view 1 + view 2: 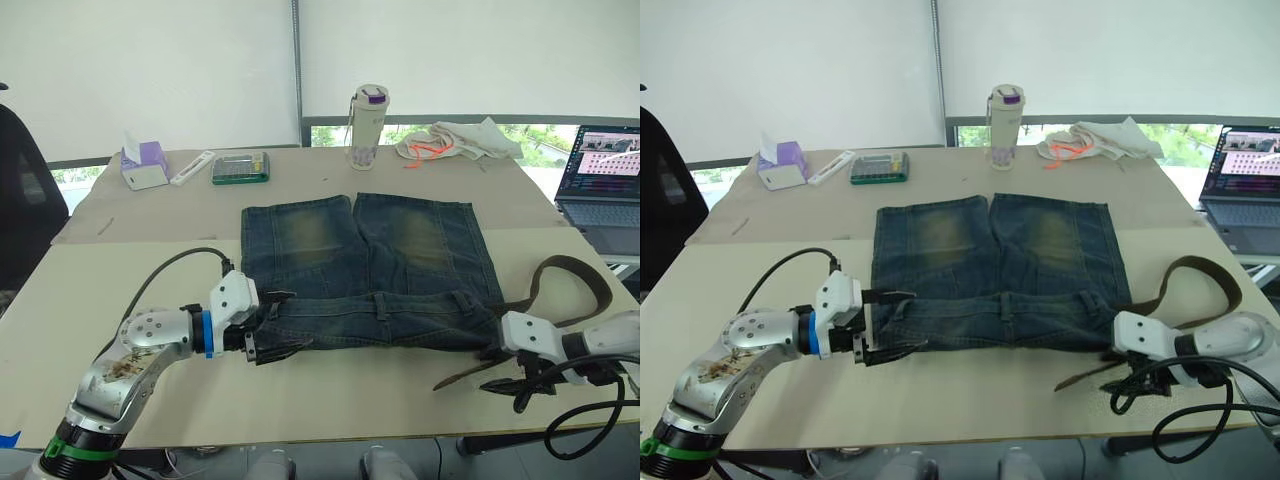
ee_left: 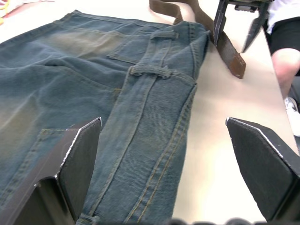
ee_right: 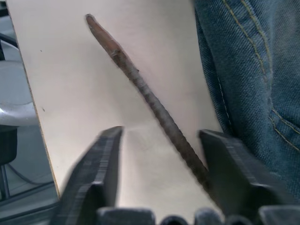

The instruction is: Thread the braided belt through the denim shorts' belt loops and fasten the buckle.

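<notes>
Partly hidden braided belt [image 1: 575, 285] behind denim shorts [image 1: 370, 260]

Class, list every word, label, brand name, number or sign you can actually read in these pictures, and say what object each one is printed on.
No text can be read anywhere.
Water bottle: patterned print, too small to read.
Tissue box: no legible lettering.
Green-edged flat box: markings too blurred.
Laptop screen: shows pictures, any writing too small.
Denim shorts and braided belt: no visible label or brand.
</notes>
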Controlling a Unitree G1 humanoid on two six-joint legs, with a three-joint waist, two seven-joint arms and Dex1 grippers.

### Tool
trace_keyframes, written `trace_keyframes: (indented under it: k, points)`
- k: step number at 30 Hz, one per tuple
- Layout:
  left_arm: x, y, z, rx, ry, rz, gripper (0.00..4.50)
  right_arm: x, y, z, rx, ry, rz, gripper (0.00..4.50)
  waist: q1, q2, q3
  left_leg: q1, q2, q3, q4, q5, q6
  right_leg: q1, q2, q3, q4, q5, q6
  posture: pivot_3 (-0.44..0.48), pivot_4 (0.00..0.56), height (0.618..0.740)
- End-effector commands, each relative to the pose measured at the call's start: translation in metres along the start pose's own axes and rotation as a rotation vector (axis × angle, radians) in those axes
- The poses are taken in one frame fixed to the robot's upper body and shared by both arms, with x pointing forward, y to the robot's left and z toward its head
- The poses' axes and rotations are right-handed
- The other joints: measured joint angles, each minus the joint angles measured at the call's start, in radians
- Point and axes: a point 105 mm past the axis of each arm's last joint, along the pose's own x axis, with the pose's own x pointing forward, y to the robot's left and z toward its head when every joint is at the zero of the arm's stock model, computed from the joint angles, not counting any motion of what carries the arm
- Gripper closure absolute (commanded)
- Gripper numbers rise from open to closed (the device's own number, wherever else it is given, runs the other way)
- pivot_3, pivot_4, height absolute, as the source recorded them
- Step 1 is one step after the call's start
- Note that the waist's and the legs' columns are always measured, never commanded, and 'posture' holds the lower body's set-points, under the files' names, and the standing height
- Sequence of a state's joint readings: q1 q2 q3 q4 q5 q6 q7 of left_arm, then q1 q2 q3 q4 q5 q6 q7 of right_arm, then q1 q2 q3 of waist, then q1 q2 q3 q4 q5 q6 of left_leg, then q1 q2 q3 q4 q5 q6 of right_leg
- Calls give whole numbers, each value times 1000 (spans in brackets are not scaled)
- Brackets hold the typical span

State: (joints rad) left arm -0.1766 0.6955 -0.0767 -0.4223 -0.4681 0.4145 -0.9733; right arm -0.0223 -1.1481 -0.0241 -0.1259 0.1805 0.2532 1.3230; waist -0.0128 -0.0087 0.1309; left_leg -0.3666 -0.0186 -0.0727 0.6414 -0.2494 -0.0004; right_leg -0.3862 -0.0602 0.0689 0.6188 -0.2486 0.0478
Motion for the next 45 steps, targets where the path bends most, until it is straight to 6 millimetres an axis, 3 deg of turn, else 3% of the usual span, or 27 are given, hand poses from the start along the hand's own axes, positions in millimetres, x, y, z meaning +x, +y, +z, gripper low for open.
trace_keyframes:
  k: [1, 3, 5, 6, 8, 10, 13, 18, 23, 32, 36, 45]
  points:
    - [8, -3, 11, 36, -37, -36, 0, -8, -4, 8, -44, -16, 0, 3248, 2, 0, 0, 0, 0, 0, 0, 0, 0, 0, 0, 0, 0, 0, 0, 0, 150, 740]
    - [13, -7, 12, 13, -38, -66, 0, -10, -4, 14, -45, -38, 5, 4030, 2, 0, 0, 0, 0, 0, 0, 0, 0, 0, 0, 0, 0, 0, 0, 0, 150, 740]
    - [13, -11, 9, -38, -21, -103, 0, -14, -7, 26, -29, -97, 2, 4456, 1, 0, 0, 0, 0, 0, 0, 0, 0, 0, 0, 0, 0, 0, 0, 0, 150, 740]
    - [11, -13, 7, -66, -3, -124, 0, -17, -8, 32, -25, -125, -2, 4456, 0, 0, 0, 0, 0, 0, 0, 0, 0, 0, 0, 0, 0, 0, 0, 0, 150, 740]
    - [-1, 7, 4, -95, 18, -86, 0, -25, -11, 46, -17, -178, -5, 4456, -4, 0, 0, 0, 0, 0, 0, 0, 0, 0, 1, 0, 1, 0, 0, 0, 150, 740]
    - [-9, 37, 11, -82, -20, 3, 0, -34, -13, 60, 2, -240, -2, 4456, -2, 0, 0, 1, -1, -1, 0, 0, 0, -1, 1, 0, 4, 0, 0, 0, 150, 740]
    - [-3, 57, 29, -53, -106, 27, 0, -41, -17, 80, 39, -340, 6, 4456, 0, -1, 0, 1, -1, -1, 2, 0, 0, -1, 2, -1, 4, 0, 0, 0, 150, 740]
    - [37, 39, 60, -78, -278, -153, 0, -45, -28, 110, 21, -431, 30, 4456, 3, -1, 0, -2, -2, -1, 2, 0, 0, 0, -2, -1, 1, 0, 1, 0, 150, 740]
    - [71, 26, 75, -242, -432, -284, 0, -40, -35, 143, -8, -549, 64, 4456, 1, -2, 1, -2, -2, -2, 3, 0, 0, -1, 0, -1, 1, 1, 2, 0, 150, 740]
    - [100, 6, 73, -316, -462, -366, 0, -34, -28, 147, -15, -556, 88, 4456, 1, -2, 1, -2, -3, -2, 3, 0, 0, -1, 0, -1, 3, 1, 2, 0, 150, 740]
    - [100, 5, 73, -329, -478, -363, 1134, -34, -26, 148, -18, -562, 86, 4500, 0, -2, 1, -1, -3, -2, 3, 0, 0, -1, 0, -1, 3, 1, 2, 0, 150, 740]
    - [101, 9, 74, -342, -500, -325, 4250, -35, -30, 144, -27, -551, 32, 4500, 1, -2, 1, -1, -3, -2, 3, 0, 0, -1, 0, -1, 3, 1, 2, 0, 150, 740]
